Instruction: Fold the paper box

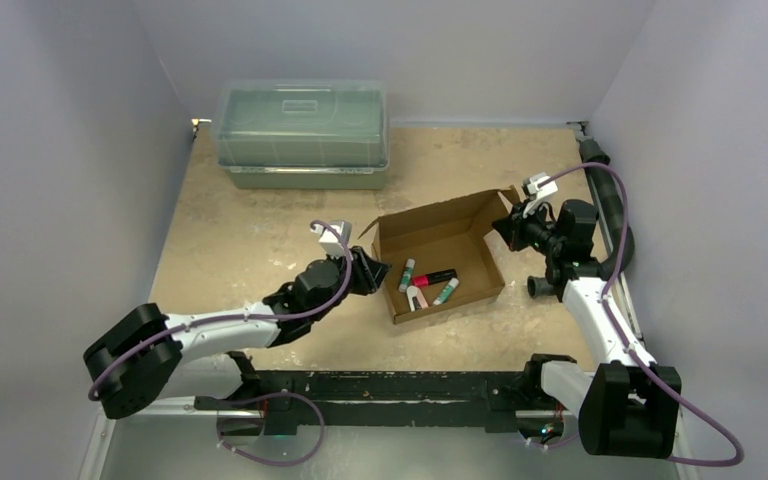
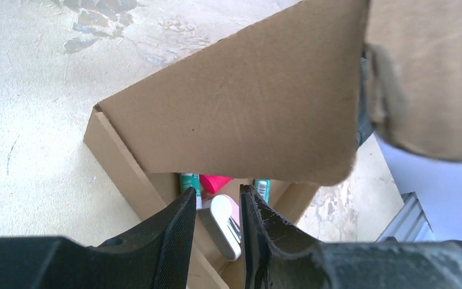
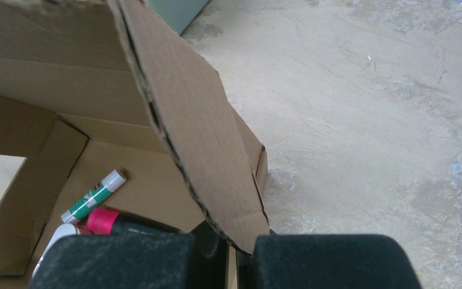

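The paper box [image 1: 438, 236] lies open in the middle of the table, brown cardboard with raised walls. Inside it are two green-and-white glue sticks [image 1: 406, 275], a pink-capped marker [image 1: 434, 277] and a white item [image 1: 416, 297]. My left gripper [image 1: 372, 272] is at the box's left wall. In the left wrist view its jaws [image 2: 216, 195] stand apart over that wall, touching nothing, beneath a raised flap [image 2: 246, 108]. My right gripper [image 1: 506, 228] is at the box's right side. It [image 3: 242, 248] is shut on the lower corner of an upright side flap [image 3: 198, 120].
A clear greenish plastic lidded bin [image 1: 301, 135] stands at the back left of the table. Grey walls enclose the table on three sides. The black rail carrying the arm bases [image 1: 390, 385] runs along the near edge.
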Motion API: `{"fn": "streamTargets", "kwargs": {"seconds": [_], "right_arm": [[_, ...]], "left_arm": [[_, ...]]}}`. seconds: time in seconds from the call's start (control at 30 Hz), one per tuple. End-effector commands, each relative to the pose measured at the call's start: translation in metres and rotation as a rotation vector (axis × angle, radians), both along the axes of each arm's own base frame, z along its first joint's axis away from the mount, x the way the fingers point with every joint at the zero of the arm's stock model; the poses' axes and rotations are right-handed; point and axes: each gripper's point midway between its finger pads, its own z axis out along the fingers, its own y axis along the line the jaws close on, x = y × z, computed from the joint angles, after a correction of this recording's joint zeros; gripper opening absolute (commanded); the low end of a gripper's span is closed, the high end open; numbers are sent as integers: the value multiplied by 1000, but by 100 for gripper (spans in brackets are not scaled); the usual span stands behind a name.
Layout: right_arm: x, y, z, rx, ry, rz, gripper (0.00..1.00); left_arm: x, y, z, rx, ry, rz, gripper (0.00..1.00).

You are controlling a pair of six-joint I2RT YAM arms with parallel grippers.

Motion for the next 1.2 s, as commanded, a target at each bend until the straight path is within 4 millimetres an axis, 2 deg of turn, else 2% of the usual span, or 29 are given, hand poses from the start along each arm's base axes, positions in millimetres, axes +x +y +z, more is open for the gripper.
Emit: {"fn": "streamTargets", "kwargs": {"seconds": [0.0, 0.07, 0.17, 0.2, 0.27, 0.33, 0.43, 0.53, 0.6, 0.7, 0.8, 0.97, 1.17], "right_arm": [[-7, 3, -11, -8, 67, 12, 3], [-7, 3, -11, -10, 68, 13, 3], [-7, 3, -11, -13, 66, 15, 3], [-7, 3, -12, -14, 67, 15, 3], [-7, 2, -13, -15, 71, 16, 3], [-6, 2, -13, -17, 71, 15, 3], [-6, 2, -13, -17, 71, 17, 3], [-6, 3, -13, -16, 71, 19, 4], [-6, 3, -13, -15, 73, 21, 4], [-5, 3, -15, -15, 77, 23, 4], [-4, 3, -16, -16, 82, 22, 4], [-4, 3, -15, -15, 81, 26, 4], [-4, 4, -14, -11, 78, 30, 4]], "left_arm": [[-12, 6, 3, 9, -7, -42, 32], [-18, 12, 5, 14, -7, -46, 32], [-24, 26, 10, 33, -19, -36, 38], [-25, 30, 16, 39, -31, -31, 41], [-26, 42, 29, 43, -44, 1, 53], [-28, 50, 53, 49, -95, 2, 63], [-35, 58, 101, 60, -220, -41, 81], [-38, 58, 147, 123, -339, -96, 91], [-35, 54, 171, 201, -393, -137, 95], [-30, 35, 204, 316, -468, -235, 98], [-18, 3, 221, 429, -499, -358, 98], [7, -52, 219, 559, -524, -534, 97], [26, -97, 186, 639, -476, -666, 96]]}}
